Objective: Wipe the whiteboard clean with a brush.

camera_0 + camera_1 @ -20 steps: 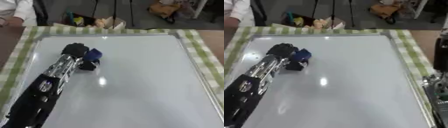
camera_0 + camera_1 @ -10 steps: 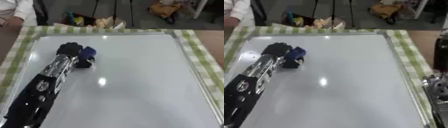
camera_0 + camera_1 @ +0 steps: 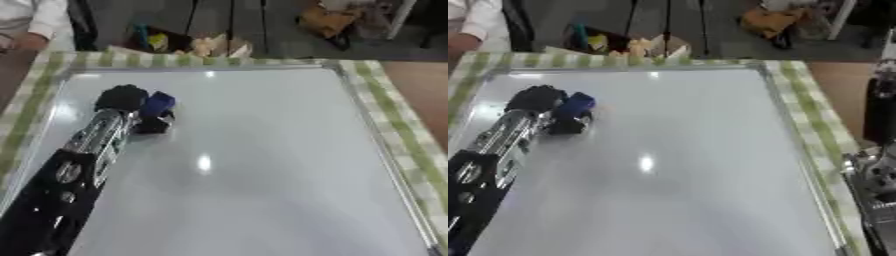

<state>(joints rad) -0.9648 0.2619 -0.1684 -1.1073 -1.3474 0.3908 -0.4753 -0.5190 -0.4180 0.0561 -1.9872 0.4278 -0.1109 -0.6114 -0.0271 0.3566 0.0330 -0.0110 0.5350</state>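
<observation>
No words, labels, brand marks, numbers or signs can be read anywhere here: none on the whiteboard (image 3: 262,150), none on the blue brush (image 3: 157,104), none on the arm that reaches across the board, and none on the checked cloth (image 3: 398,130) around it.

left hand (image 3: 122,97): black, rounded
left forearm (image 3: 101,137): silver, ribbed, black beneath
left upper arm (image 3: 52,200): black, round silver fittings, perhaps screws
right arm (image 3: 878,150): black and silver
</observation>
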